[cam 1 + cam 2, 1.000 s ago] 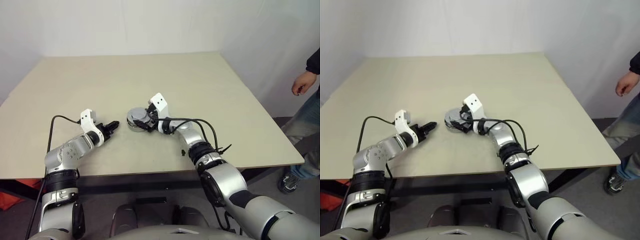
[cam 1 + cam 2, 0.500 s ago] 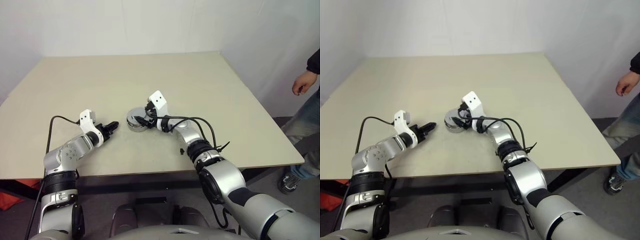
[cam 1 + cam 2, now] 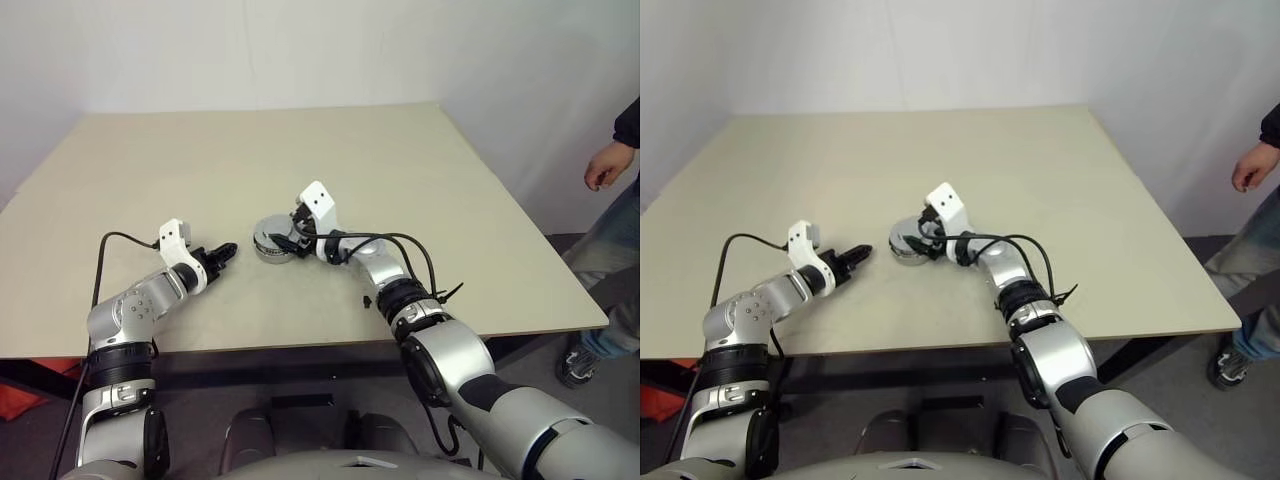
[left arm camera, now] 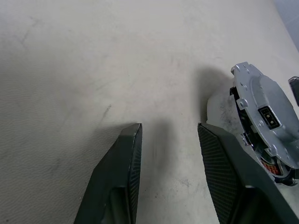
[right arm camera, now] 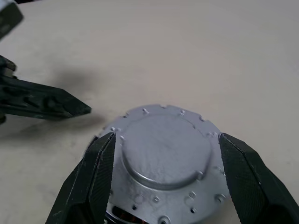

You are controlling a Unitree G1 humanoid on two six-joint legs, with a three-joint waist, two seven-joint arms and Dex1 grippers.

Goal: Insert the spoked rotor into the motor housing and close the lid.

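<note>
The round grey notched metal lid (image 5: 163, 161) sits on the copper-wound housing (image 4: 275, 165); the right gripper (image 5: 166, 168) straddles it, fingers spread; left gripper (image 4: 168, 172) nearby, open and empty

Two head cameras look forward and down from above over the beige rectangular tabletop (image 3: 400, 160), taking in both arms and the white wall beyond. Each wrist camera sits low and close to the table, sighting along its own black fingers. All views share the round grey metal motor assembly (image 5: 163, 163), apparently mid-table.
</note>
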